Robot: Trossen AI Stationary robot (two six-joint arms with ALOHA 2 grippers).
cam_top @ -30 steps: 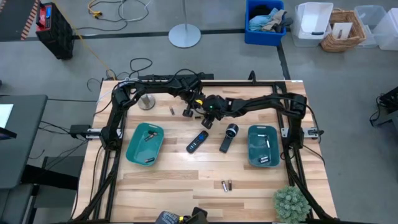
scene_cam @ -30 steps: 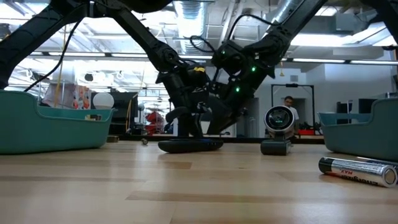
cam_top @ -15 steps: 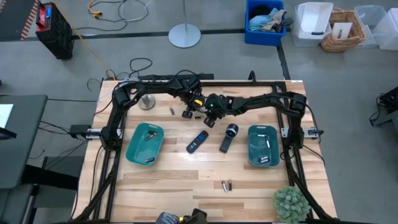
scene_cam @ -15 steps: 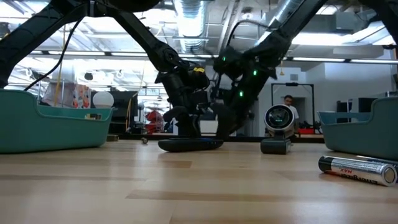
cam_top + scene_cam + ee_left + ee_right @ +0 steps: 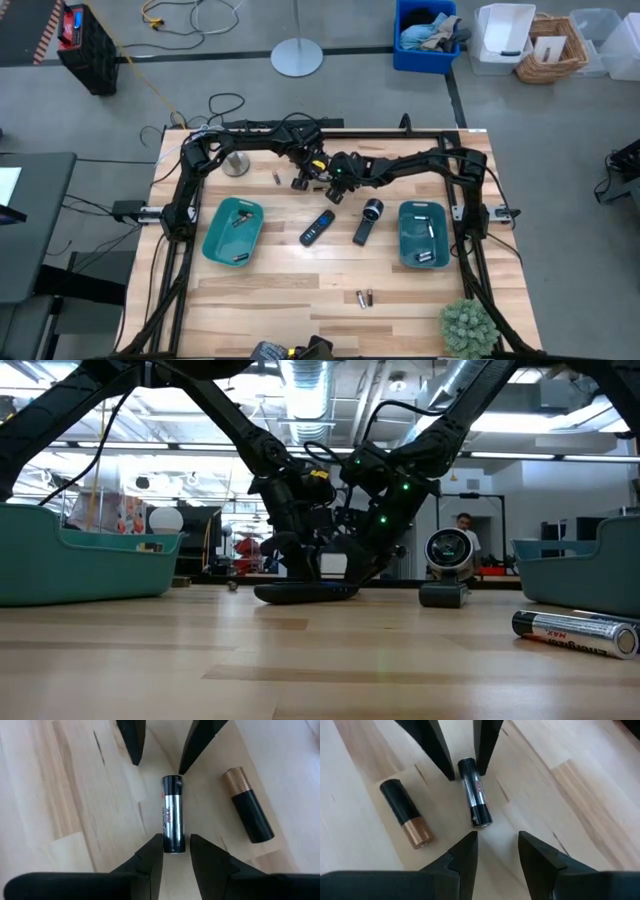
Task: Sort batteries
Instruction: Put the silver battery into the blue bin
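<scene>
Teal left tray (image 5: 233,231) and right tray (image 5: 423,235) hold batteries; left hand (image 5: 175,851) narrow around silver battery (image 5: 172,813); right hand (image 5: 496,851) parted.

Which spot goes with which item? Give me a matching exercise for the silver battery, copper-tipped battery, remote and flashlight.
1 silver battery
2 copper-tipped battery
3 remote
4 flashlight

A next to the right tray
B between the open fingers of the left gripper
C between the left tray and the flashlight
D on the wood just outside those fingers

Pairs: 1-B, 2-D, 3-C, 4-A
</scene>
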